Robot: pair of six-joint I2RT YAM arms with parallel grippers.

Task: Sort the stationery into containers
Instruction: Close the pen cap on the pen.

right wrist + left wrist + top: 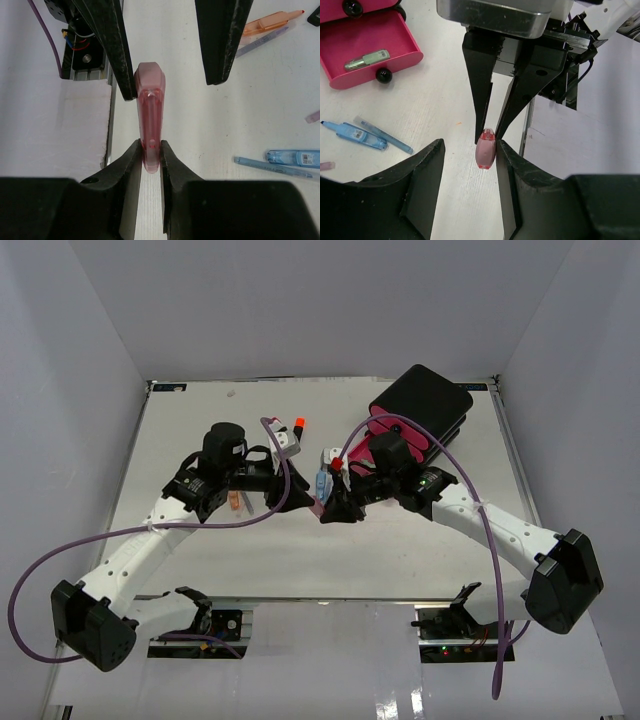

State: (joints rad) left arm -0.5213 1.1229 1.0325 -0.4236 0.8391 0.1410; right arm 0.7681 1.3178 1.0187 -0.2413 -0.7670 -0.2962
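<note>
white arms, black joints

the left arm [135, 555] and right arm [500, 530] are white tubes with bulky black joints, small screw holes dotting the shells. a purple cable [497, 640] loops off each. the fingers [420, 190] are matte black wedges under a silver block [495, 15].

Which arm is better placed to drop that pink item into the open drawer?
Probably the right: its end effector clamps the pink item, and the drawer box sits on its side. The left end effector only flanks it, open.
</note>
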